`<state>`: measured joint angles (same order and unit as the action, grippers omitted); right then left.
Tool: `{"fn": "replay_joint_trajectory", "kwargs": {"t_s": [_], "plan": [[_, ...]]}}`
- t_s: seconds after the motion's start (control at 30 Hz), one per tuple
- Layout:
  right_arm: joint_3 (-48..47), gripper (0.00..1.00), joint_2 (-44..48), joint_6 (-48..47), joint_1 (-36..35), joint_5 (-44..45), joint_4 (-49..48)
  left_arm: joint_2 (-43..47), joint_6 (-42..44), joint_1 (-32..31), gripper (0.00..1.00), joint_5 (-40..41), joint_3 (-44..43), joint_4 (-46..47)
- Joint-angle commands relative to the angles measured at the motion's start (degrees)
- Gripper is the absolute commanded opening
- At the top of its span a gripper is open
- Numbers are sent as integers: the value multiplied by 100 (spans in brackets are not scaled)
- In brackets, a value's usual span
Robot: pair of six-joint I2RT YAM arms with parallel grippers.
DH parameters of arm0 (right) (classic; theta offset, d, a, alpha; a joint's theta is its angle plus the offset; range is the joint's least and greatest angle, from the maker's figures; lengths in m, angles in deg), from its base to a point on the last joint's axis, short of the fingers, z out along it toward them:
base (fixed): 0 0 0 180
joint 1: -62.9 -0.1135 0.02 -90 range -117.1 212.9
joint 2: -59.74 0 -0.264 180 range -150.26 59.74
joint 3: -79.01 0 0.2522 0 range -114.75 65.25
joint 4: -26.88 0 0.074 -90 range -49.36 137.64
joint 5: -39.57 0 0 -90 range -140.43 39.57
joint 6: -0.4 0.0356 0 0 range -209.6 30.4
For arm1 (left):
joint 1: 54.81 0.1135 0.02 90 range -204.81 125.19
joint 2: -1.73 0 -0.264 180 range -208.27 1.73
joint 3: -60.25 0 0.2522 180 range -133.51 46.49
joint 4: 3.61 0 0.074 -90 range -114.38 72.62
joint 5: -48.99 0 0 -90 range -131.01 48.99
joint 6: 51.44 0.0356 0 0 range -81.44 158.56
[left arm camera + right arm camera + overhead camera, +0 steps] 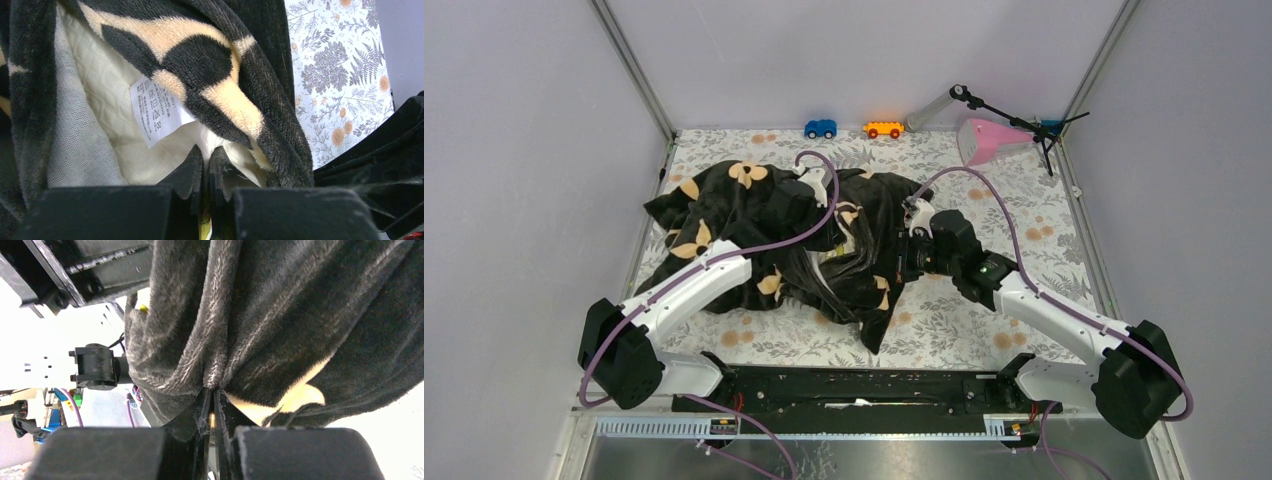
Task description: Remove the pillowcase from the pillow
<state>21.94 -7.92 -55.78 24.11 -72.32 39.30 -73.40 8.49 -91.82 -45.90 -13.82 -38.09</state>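
**Now bracing to part pillowcase from pillow**

Clamping the left gripper, apparently, on the cream quilted edge beside a white label tag; pinching the right gripper tight on a gathered black plush fold. Lying bunched lengthwise across the floral floor sheet, pillow mostly sheathed, left arm nearer the loose fabric.

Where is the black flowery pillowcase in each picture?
Top external: the pillowcase lies heaped in the middle of the picture.
Left wrist: it drapes across the top and right, over the cream pillow, which the left hand seems to pinch.
Right wrist: it fills the upper right, bunched down into the shut right hand.
Shared landmark: its tan flower print, seen in all three.
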Motion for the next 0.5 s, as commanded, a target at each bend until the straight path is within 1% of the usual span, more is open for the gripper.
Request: {"fn": "replay_joint_trajectory", "kwargs": {"t_s": [0.0,0.1,0.33,0.47], "plan": [[533,6,360,45,-47,187,-44,441,-250,18,0,549,-91,685],[1009,0,636,-4,-45,558,195,588,-349,42,0,847,39,836],[1898,0,775,37,-41,880,352,746,-386,166,0,987,116,1063],[2019,0,723,102,-40,1464,615,943,-473,193,0,1033,149,1084]]}}
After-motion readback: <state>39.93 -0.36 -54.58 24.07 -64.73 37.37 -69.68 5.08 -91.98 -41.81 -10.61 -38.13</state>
